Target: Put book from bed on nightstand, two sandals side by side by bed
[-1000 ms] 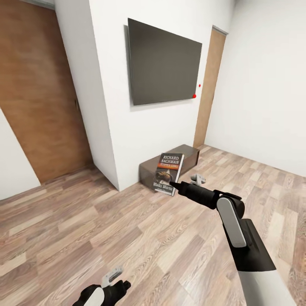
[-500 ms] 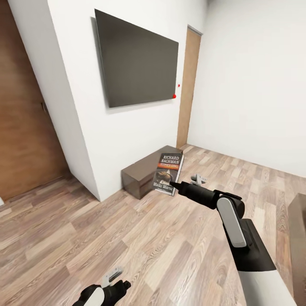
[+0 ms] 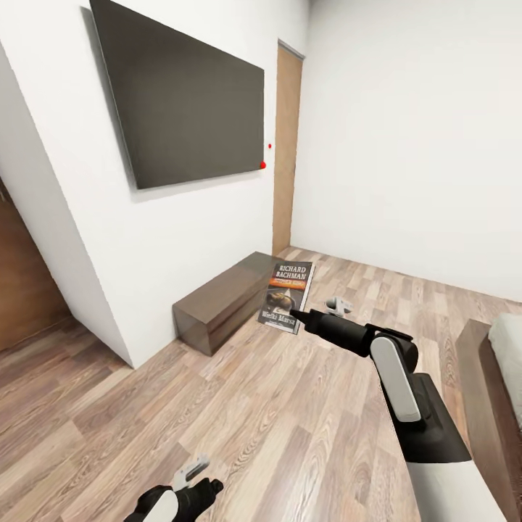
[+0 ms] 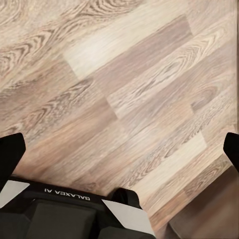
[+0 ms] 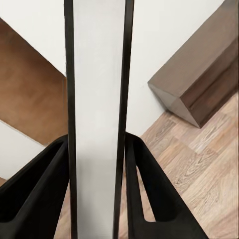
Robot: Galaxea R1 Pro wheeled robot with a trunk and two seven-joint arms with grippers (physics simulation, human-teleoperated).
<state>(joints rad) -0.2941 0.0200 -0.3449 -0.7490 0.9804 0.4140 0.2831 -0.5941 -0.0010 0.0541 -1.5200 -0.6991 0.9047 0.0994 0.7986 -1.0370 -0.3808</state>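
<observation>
The right gripper holds the book upright by its lower edge, fingers closed on both covers, in the air by the long bench's far end. The pinch looks thin, so a sharp turn could swing it loose. The left gripper hangs spread and empty over the floor.

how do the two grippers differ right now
The right gripper is shut on the book, held upright out in front; the left gripper is open with nothing between its fingers. The right gripper is raised and stretched forward, while the left gripper hangs low near the wood floor. Both have black fingers.
</observation>
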